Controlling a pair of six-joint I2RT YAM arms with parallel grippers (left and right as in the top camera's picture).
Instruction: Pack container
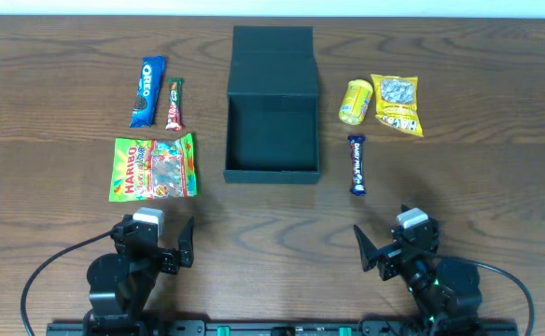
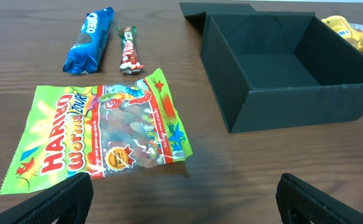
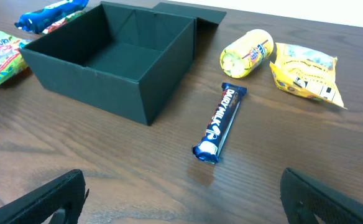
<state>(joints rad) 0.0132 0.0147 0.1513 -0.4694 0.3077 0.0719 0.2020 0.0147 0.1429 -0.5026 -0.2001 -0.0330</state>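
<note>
The dark container (image 1: pixel 272 171) stands open and empty at the table's middle, its flap lid (image 1: pixel 272 42) laid back behind it; it also shows in the left wrist view (image 2: pixel 231 93) and the right wrist view (image 3: pixel 94 81). Left of it lie an Oreo pack (image 1: pixel 146 91), a red-green bar (image 1: pixel 174 104) and a Haribo bag (image 1: pixel 153 168). Right of it lie a yellow round pack (image 1: pixel 356 101), a yellow bag (image 1: pixel 398 104) and a blue Dairy Milk bar (image 1: pixel 357 164). My left gripper (image 1: pixel 172 245) and right gripper (image 1: pixel 386 252) are open and empty near the front edge.
The wooden table (image 1: pixel 272 224) runs to a pale wall at the back. Black cables (image 1: pixel 39 271) loop from the arm bases at the front edge.
</note>
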